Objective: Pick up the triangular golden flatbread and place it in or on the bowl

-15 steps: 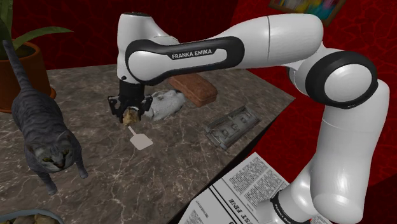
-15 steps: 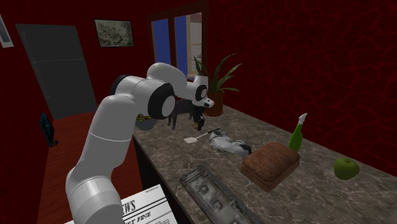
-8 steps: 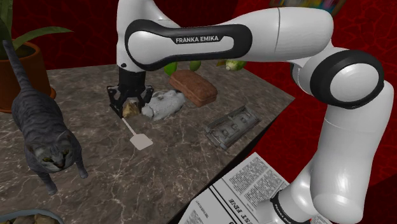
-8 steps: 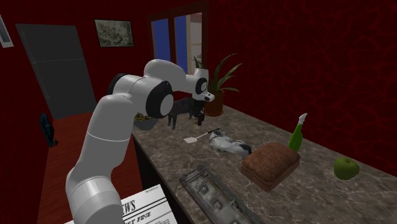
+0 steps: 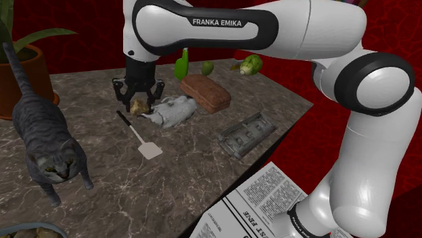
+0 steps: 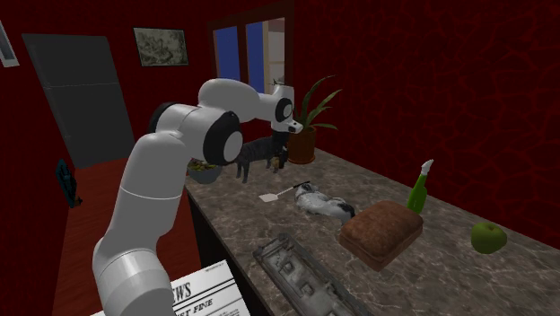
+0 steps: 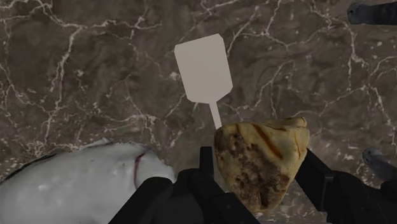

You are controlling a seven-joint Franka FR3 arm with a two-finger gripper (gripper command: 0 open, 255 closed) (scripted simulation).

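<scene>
The golden-brown triangular flatbread with grill marks is clasped between my two black fingers, and my gripper is shut on it. In the shoulder view the gripper hangs above the marble table, holding the flatbread beside a pale lying figure. The grey bowl's rim peeks in at that view's lower left corner, well away from the gripper. In the second exterior view the gripper is high over the table's far end, with the bowl behind the arm.
A spatula lies on the table under the gripper. A grey cat stands near the bowl, with a potted plant behind it. A brown loaf, green bottle, metal tray and newspaper lie toward the stand.
The arm has risen, lifting the flatbread higher off the table and slightly toward the far side; the spatula's full handle now shows. The fingers stay shut on the bread.
</scene>
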